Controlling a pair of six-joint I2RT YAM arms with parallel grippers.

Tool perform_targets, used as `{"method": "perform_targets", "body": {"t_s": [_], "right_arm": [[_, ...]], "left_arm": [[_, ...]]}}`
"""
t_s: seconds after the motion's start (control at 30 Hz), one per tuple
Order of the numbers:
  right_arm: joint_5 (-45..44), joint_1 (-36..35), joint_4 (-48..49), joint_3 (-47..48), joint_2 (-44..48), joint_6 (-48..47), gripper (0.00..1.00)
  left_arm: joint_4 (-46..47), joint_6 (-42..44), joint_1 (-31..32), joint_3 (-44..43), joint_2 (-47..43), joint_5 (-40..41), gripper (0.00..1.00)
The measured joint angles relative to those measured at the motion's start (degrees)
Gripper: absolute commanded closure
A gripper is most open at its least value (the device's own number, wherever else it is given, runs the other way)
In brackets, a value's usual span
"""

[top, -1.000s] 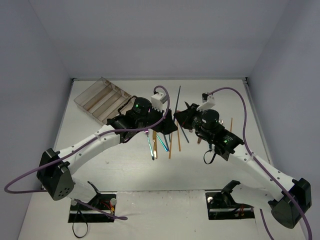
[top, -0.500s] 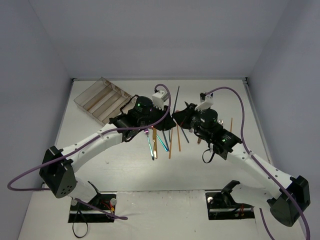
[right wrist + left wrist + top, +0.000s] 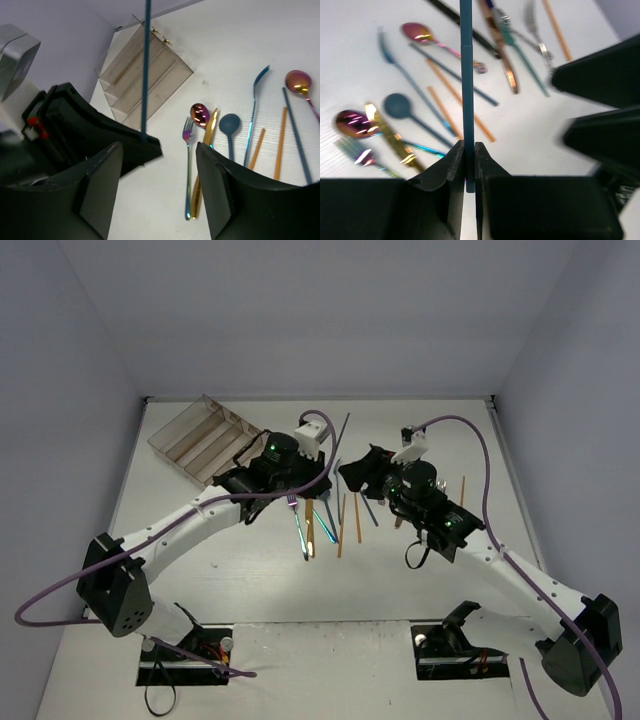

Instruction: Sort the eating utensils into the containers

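Blue chopstick [image 3: 466, 75] has just changed sides: the left tool [image 3: 468, 160] now clenches it, the right tool [image 3: 157, 150] has let go, so it can go to the tray [image 3: 190, 440].

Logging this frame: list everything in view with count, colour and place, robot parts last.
tray: one, clear, divided, far left of the table.
held chopstick: one, blue, clamped in the left gripper, off the table.
spoons: three, blue, pink and purple iridescent, mid-table.
gold knife: one, beside the purple spoon.
iridescent fork: one, beside the gold knife.
copper chopsticks: at least three, in the pile.
other utensils: teal, silver, black, blue; count unclear, mid-table.
table: one, white.
left gripper: one, black, shut on the held chopstick.
right gripper: one, black, open, empty, facing the left gripper.
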State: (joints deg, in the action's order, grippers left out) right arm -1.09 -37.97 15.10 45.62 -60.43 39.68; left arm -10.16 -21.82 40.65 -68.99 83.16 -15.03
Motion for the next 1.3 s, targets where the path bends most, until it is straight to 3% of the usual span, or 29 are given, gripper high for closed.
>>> {"method": "perform_targets", "body": {"t_s": [0.17, 0.33, 0.8, 0.97, 1.2, 1.3], "right_arm": [[-3.4, 0.4, -2.9, -0.7, 3.8, -3.2, 0.38], [-6.9, 1.6, -5.8, -2.5, 9.4, -5.9, 0.37], [-4.0, 8.2, -11.1, -6.6, 14.5, -9.2, 0.35], [0.8, 13.0, -11.7, -6.6, 13.1, -10.1, 0.35], [3.5, 13.8, -12.7, -6.6, 9.3, -11.2, 0.35], [4.0, 14.2, -12.7, -6.6, 8.1, -11.3, 0.35]], "left_arm": [[-5.5, 7.4, -9.5, 0.6, -0.4, 4.5, 0.99], [-12.4, 22.4, -17.3, -0.9, 0.2, 13.9, 1.00], [-15.3, 52.7, -41.7, -18.9, 19.3, 19.5, 1.00], [-14.9, 59.2, -45.6, -25.1, 27.6, 18.3, 1.00], [-13.4, 64.0, -47.8, -31.3, 36.7, 17.4, 1.00], [-13.1, 64.9, -48.2, -33.1, 39.6, 16.7, 0.85]]}}
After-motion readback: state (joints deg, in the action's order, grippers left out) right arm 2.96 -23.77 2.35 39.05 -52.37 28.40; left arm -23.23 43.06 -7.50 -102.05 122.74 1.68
